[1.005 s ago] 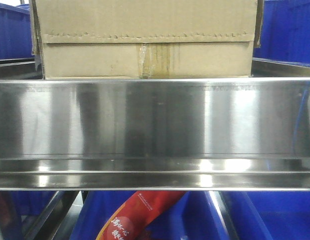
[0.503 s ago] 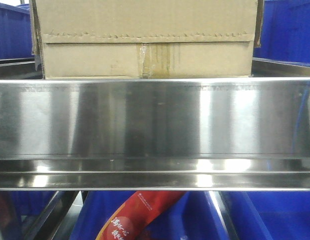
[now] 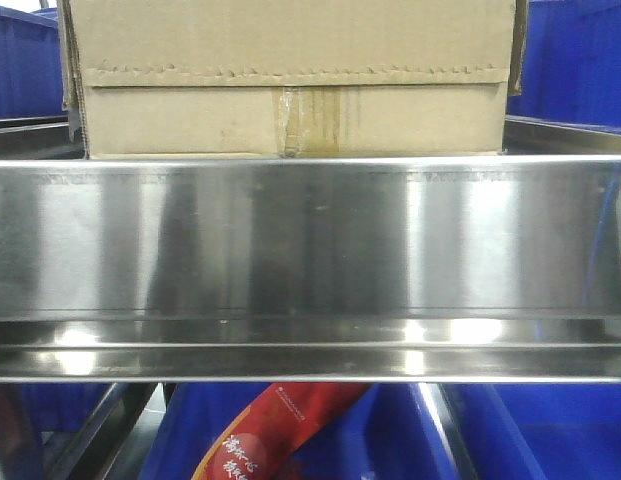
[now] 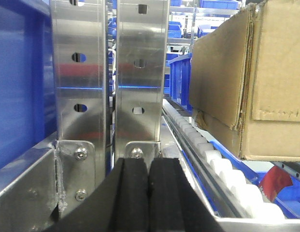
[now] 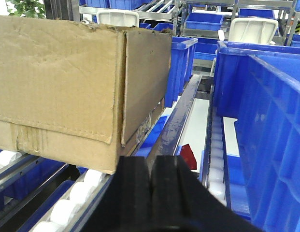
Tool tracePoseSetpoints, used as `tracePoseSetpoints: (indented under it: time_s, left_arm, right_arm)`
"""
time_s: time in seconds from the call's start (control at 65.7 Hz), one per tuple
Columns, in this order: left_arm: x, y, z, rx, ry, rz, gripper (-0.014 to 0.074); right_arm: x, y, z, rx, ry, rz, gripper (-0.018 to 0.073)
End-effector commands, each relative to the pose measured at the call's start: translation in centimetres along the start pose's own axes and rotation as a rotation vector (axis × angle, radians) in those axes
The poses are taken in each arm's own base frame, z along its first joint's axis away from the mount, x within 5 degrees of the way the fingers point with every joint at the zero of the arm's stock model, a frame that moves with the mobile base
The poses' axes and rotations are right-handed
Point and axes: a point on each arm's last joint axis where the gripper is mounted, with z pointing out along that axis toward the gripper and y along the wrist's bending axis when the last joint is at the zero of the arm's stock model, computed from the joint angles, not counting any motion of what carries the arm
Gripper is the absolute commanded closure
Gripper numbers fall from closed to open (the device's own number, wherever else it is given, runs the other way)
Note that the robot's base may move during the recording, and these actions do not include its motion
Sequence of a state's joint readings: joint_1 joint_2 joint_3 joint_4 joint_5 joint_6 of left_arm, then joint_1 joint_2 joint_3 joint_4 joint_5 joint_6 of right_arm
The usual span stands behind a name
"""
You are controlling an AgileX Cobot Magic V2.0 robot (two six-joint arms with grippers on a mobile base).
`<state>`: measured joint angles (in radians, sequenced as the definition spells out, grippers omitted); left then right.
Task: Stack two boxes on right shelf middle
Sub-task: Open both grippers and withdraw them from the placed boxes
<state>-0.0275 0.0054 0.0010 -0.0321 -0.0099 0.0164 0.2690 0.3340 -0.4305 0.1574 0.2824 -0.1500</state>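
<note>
The chief risk, as I judge it, is a snag: the brown corrugated cardboard box [image 3: 290,80], wrinkled and with loose flap edges, sits on the white plastic rollers [image 4: 227,176] of the stainless-steel shelf [image 3: 310,240], and any push against a flap could roll it away down the track or tear the card; an arm reaching in could also catch the perforated steel upright posts [image 4: 140,72] or the blue plastic bins [image 5: 275,125] crowding the lane. Only one box shows plainly, and no second rides on it. The box rests just behind the shelf's mirror-bright front rail, its taped seam facing outward. The left gripper [image 4: 149,193] has its black pads pressed together with nothing between them, and the box lies to its right and slightly ahead, apart from it. The right gripper [image 5: 157,193] is likewise closed on nothing, the box standing to its left and a little ahead, near but not touching. A red printed packet [image 3: 280,430] lies in a bin on the level below
</note>
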Motion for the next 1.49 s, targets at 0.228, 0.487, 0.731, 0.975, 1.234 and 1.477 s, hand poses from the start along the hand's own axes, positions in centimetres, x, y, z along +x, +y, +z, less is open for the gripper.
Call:
tracePoseSetpoints:
  time_s: [0.228, 0.487, 0.731, 0.975, 1.234, 1.477]
  left_arm:
    - [-0.3, 0.0, -0.1, -0.005, -0.027, -0.002, 0.0707]
    - [-0.3, 0.0, -0.1, -0.005, -0.027, -0.002, 0.0707]
    - [-0.3, 0.0, -0.1, -0.005, -0.027, -0.002, 0.0707]
    - [-0.3, 0.0, -0.1, -0.005, -0.027, -0.002, 0.0707]
    - [-0.3, 0.0, -0.1, -0.005, -0.029, -0.002, 0.0707]
    - [-0.3, 0.0, -0.1, -0.005, -0.029, -0.002, 0.0707]
  right_arm:
    - [-0.1, -0.1, -0.1, 0.011, -0.025, -0.012, 0.0713]
    - [0.0, -0.1, -0.1, 0.015, -0.019, -0.019, 0.0713]
    - [3.0, -1.1, -1.3, 0.173, -0.088, -0.012, 0.0713]
    - [7.8, -1.4, -2.0, 0.265, -0.136, 0.005, 0.0713]
    - [10.3, -1.7, -1.5, 0.283, -0.139, 0.015, 0.0713]
    - [10.3, -1.7, -1.5, 0.284, -0.14, 0.013, 0.0713]
